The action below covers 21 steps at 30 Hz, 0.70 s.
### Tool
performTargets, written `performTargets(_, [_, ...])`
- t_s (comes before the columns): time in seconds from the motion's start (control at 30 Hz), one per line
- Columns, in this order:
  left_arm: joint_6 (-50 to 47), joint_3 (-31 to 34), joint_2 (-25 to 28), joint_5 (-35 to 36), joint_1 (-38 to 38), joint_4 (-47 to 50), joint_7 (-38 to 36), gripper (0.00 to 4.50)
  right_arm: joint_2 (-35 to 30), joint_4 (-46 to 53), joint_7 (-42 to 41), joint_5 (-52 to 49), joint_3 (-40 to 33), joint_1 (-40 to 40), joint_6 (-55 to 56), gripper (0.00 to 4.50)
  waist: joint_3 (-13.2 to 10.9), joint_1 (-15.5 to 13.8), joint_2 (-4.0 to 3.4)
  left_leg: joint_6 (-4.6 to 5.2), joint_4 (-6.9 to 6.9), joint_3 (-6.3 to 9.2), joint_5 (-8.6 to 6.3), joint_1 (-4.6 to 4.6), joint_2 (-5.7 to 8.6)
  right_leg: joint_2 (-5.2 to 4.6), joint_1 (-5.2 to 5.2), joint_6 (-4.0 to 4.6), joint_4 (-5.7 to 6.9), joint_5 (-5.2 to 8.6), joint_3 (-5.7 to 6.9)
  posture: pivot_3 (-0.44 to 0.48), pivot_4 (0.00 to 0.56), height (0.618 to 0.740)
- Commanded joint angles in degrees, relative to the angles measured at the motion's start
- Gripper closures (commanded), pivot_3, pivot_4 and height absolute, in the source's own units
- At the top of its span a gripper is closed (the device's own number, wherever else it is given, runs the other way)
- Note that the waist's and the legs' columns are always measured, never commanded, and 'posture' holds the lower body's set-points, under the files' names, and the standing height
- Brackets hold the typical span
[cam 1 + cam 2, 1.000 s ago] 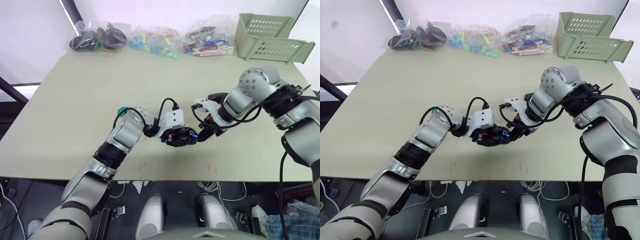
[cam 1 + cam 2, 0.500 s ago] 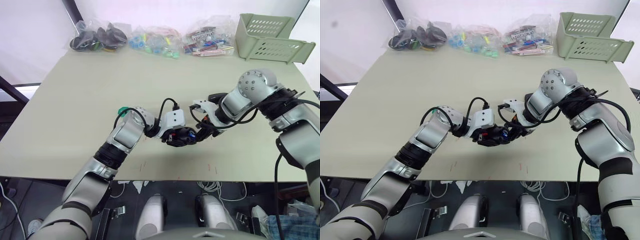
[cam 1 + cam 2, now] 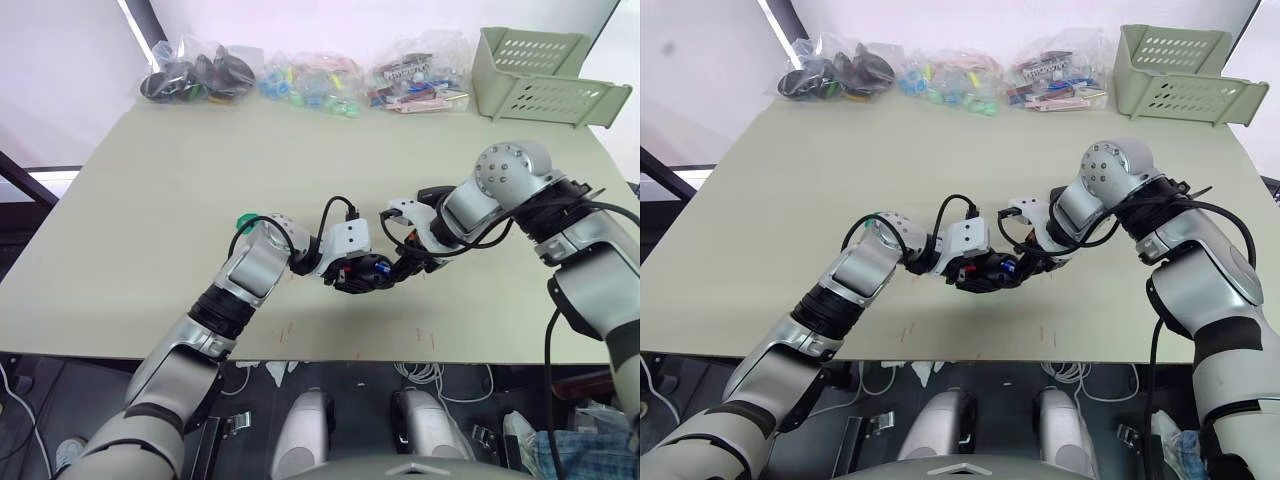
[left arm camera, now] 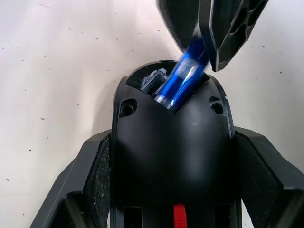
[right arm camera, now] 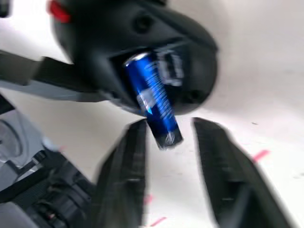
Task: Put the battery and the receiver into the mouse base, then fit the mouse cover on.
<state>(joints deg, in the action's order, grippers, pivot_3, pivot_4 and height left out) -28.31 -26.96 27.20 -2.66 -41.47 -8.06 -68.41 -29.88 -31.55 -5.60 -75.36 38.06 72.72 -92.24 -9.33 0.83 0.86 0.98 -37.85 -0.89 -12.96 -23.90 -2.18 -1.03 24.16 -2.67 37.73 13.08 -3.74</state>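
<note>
Pale greenish table (image 3: 150, 200) under everything; clear bags of small parts (image 3: 300, 75) along far edge, green slotted basket (image 3: 545, 75) at far right corner.

Near table's front-middle: left gripper (image 3: 362, 274) clamped on mouse base (image 4: 173, 156), fingers (image 4: 92, 175) pressed to both flanks of the black body. Base held w/ hollow side facing out, small red patch (image 4: 178, 216) visible at near end.

Battery (image 4: 183, 76) blue, silvery end, sits tilted w/ one end down in base's slot at the far end, other end sticking out & up. Not seated flat.

Just right of base: right gripper (image 5: 167, 164) w/ fingers apart, one each side of battery's free end (image 5: 156, 102); gaps visible both sides in right wrist view, so no grip. In head views, right gripper tip (image 3: 408, 262) right against base.
</note>
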Motion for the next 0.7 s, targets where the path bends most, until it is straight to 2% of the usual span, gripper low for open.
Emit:
performTargets(0.03, [-0.5, -2.0, -1.0, -1.0, 1.7, -1.2, 1.0, 1.58, -1.2, 0.7, -0.6, 0.8, -1.5, 0.3, -0.3, 1.31, 0.0, 0.0, 0.00, 0.00, 0.00, 0.00, 0.00, 0.00, 0.00, 0.00, 0.00, 0.00, 0.00, 0.00, 0.00, 0.000, 0.150, 0.740])
performTargets(0.13, [-0.5, -2.0, -1.2, -1.0, 1.7, -1.3, 1.1, 1.58, -3.6, 3.0, -1.6, 0.3, -1.5, 0.3, -0.3, 0.04, 0.0, -0.1, 0.00, 0.01, 0.00, 0.01, -0.01, -0.01, 0.01, -0.01, 0.00, -0.01, -0.01, 0.01, 0.01, 0.000, 0.150, 0.740])
performTargets(0.37, [-0.4, -1.9, -1.5, -1.1, 1.6, -1.8, 1.1, 1.58, -8.4, 9.5, -2.9, -2.3, -2.3, -2.6, -0.3, 0.04, 0.0, -0.1, 0.00, 0.05, 0.00, 0.03, -0.03, -0.04, 0.02, -0.03, 0.00, -0.03, -0.06, 0.03, 0.02, 0.000, 0.150, 0.740])
performTargets(0.43, [-0.3, -1.9, -1.7, -1.1, 1.5, -1.9, 1.2, 1.58, -10.4, 15.9, -3.4, -2.4, -5.0, -5.9, -0.3, 0.04, 0.0, -0.3, 0.00, 0.05, 0.00, 0.02, -0.03, -0.05, 0.02, -0.03, 0.00, -0.03, -0.07, 0.03, 0.02, 0.000, 0.150, 0.740])
performTargets(0.5, [-0.2, -1.8, -1.8, -1.2, 1.4, -2.2, 1.3, 1.58, -12.7, 26.0, -2.2, 0.9, -10.3, -12.7, 1.0, 0.04, 0.0, -0.5, 0.02, 0.05, 0.00, 0.05, -0.03, -0.11, 0.02, -0.04, 0.00, -0.04, -0.13, 0.03, 0.04, 0.000, 0.150, 0.740])
performTargets(0.57, [-0.3, -1.7, -1.9, -1.3, 1.5, -2.1, 1.4, 1.58, -12.8, 30.3, 0.0, 0.8, -17.5, -19.4, 0.8, 0.04, 0.0, -0.4, 0.02, 0.10, -0.01, 0.10, -0.06, -0.13, 0.02, -0.05, -0.04, -0.08, -0.19, 0.05, 0.08, 0.000, 0.150, 0.740])
performTargets(0.7, [-0.8, -1.6, -1.8, -1.3, 1.9, -1.4, 1.4, 1.58, -14.5, 44.7, 4.9, 5.0, -27.3, -32.0, 4.2, 0.04, 0.0, -0.4, 0.02, 0.11, 0.00, 0.10, -0.07, -0.07, 0.03, -0.05, -0.11, -0.15, -0.24, 0.10, 0.04, 0.000, 0.150, 0.740])
